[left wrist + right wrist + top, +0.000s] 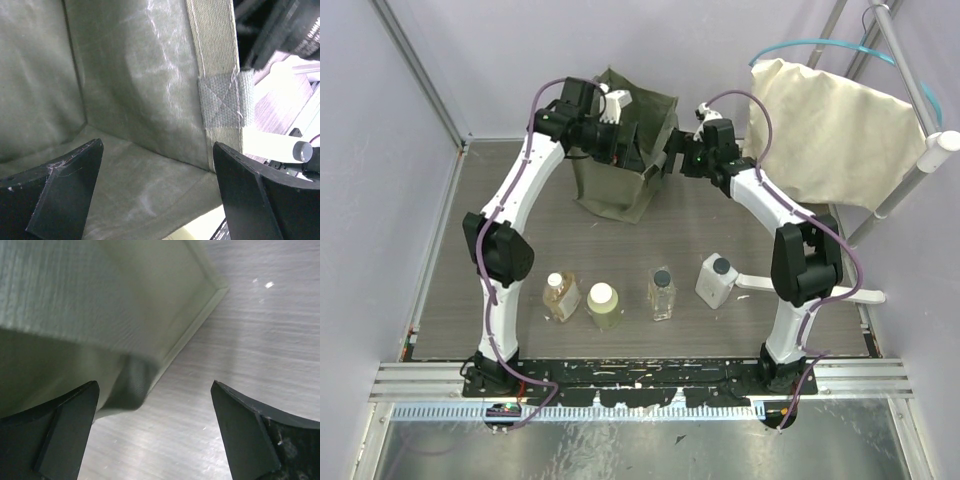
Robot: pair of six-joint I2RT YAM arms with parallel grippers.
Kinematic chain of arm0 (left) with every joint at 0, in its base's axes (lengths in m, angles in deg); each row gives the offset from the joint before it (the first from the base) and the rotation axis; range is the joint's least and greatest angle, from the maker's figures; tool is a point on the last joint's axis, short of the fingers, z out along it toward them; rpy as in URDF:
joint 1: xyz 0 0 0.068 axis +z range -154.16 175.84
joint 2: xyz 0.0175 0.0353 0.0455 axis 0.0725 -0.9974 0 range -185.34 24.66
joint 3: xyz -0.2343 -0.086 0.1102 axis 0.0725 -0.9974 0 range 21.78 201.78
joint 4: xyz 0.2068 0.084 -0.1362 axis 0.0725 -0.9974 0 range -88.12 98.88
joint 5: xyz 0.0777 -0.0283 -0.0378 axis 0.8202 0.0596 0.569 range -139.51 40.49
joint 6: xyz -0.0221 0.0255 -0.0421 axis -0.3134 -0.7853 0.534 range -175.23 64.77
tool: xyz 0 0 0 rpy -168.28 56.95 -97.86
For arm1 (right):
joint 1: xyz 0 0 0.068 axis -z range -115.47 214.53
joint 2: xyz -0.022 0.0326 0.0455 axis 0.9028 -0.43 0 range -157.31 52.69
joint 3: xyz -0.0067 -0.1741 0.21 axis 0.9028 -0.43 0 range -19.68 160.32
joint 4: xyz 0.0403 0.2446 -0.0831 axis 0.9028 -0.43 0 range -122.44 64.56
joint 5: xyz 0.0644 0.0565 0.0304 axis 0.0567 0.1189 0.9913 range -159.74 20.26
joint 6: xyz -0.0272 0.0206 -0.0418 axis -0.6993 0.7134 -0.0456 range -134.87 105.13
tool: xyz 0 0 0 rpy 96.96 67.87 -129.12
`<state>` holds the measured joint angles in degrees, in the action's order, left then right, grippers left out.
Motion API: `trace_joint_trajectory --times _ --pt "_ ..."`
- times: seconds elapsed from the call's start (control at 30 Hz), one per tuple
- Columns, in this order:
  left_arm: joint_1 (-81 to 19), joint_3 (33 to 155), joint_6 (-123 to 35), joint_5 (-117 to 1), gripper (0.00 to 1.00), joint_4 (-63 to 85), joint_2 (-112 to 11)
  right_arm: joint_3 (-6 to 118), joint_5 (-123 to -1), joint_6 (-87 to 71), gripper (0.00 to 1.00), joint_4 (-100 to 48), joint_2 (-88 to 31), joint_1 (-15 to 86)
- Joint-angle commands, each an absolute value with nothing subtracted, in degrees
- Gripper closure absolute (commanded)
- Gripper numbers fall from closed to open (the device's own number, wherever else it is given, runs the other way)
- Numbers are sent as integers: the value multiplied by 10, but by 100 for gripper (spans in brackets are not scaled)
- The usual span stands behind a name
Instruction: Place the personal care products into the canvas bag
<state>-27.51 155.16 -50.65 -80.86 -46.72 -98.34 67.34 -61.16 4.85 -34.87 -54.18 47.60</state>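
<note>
The olive-green canvas bag (pixel 605 190) stands upright at the back middle of the table. My left gripper (pixel 623 153) is open inside its mouth; the left wrist view shows the bag's inner wall (pixel 130 75) and a sewn strap (pixel 215 75) beyond my open left gripper (pixel 158 145). My right gripper (pixel 670 152) is open at the bag's right edge; in the right wrist view the right gripper (pixel 154 384) is empty over the bag's outer wall (pixel 75 300) and bare table. The amber bottle (pixel 560 296), yellow-green bottle (pixel 604 306), clear bottle (pixel 662 294) and white bottle (pixel 714 279) stand in a row at the front.
A cream cloth sack (pixel 830 130) hangs on a white tube rack (pixel 920 165) at the back right. The rack's white foot (pixel 770 284) lies on the table beside the white bottle. Purple walls close in the left and back sides.
</note>
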Motion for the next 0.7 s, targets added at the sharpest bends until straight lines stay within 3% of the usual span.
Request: trace_joint_trajectory --times 0.0,0.67 --pt "-289 1562 -496 -834 2 -458 -1012 697 -563 85 0 -367 -476 454" --pt "-390 1455 -480 -764 2 -497 -897 641 -592 110 0 -435 -350 364"
